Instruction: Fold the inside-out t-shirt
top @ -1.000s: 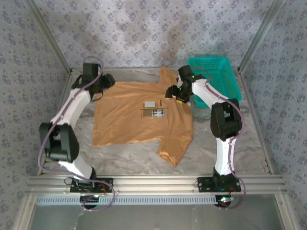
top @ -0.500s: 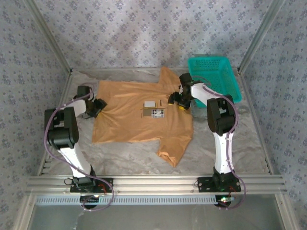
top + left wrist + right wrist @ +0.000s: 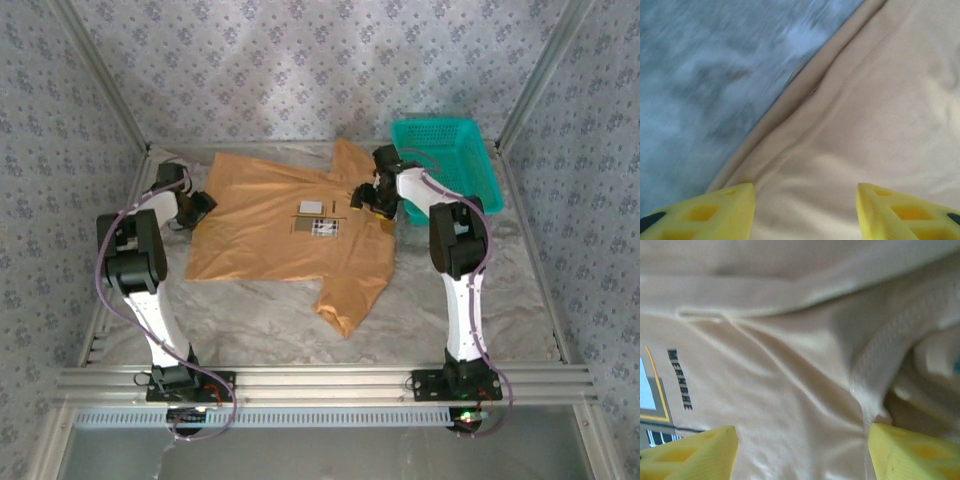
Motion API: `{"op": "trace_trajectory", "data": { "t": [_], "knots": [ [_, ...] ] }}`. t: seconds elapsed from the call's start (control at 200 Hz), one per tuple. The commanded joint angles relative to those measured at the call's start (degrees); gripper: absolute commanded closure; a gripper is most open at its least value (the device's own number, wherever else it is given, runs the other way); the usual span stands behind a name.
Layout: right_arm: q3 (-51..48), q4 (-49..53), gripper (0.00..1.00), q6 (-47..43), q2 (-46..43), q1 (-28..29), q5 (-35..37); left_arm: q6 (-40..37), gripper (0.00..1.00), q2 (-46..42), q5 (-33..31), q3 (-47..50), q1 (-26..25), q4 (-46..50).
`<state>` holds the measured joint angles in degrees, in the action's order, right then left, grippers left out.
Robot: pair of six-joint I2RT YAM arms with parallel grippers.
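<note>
The inside-out t-shirt point(image 3: 285, 225) lay spread flat on the worktop point(image 3: 250, 320), hem to the left, near sleeve point(image 3: 350, 298) trailing toward the arm bases, a printed graphic point(image 3: 317, 218) showing mid-body. The left claw point(image 3: 198, 207) sat at the hem point(image 3: 790, 125) with jaws moderately apart, straddling cloth and pinching nothing. The right claw point(image 3: 362, 196) stood wide over the shoulder seam point(image 3: 877, 362), also empty. We judged the fabric light, limp and prone to drag and wrinkle on the crinkled worktop cover, so it would not hold a shape if lifted at one point. The best holds looked to be the doubled hem edge and the stitched shoulder seam, where the thicker cloth gives bite. The teal basket point(image 3: 455, 160) stood just beside the right claw's arm, near the far sleeve, and could be a snag if that side is swung outward.
</note>
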<state>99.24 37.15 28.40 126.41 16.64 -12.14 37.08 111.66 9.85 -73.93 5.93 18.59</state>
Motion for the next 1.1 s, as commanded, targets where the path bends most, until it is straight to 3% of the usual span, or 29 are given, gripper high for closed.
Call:
{"op": "trace_trajectory", "data": {
  "t": [0.0,0.2,0.475,0.685,0.879,1.094],
  "knots": [
    [-3.96,4.53,0.28,-2.24,-8.08,1.94,2.2,-2.4,0.44,-11.36,-3.93,4.52,-1.63,5.07],
    [-21.05,-0.29,0.28,-0.05,-19.19,6.31,1.75,1.17,0.43,-19.55,4.4,18.11,-3.61,-0.62],
    [-40.26,-8.81,0.28,4.0,-24.31,7.29,-0.77,4.09,0.43,-22.86,7.33,31.98,1.59,-5.28],
    [-50.05,-8.59,0.28,6.69,-31.14,9.07,0.29,4.89,0.43,-32.63,6.48,38.32,2.13,-1.54],
    [-53.19,-6.26,0.27,6.41,-34.7,7.72,1.4,4.52,0.4,-42.78,2.78,40.87,2.22,4.53],
    [-49.1,-3.0,0.27,4.85,-37.32,8.16,1.89,3.36,0.43,-43.87,2.9,38.73,2.16,7.83]
  ]
}}
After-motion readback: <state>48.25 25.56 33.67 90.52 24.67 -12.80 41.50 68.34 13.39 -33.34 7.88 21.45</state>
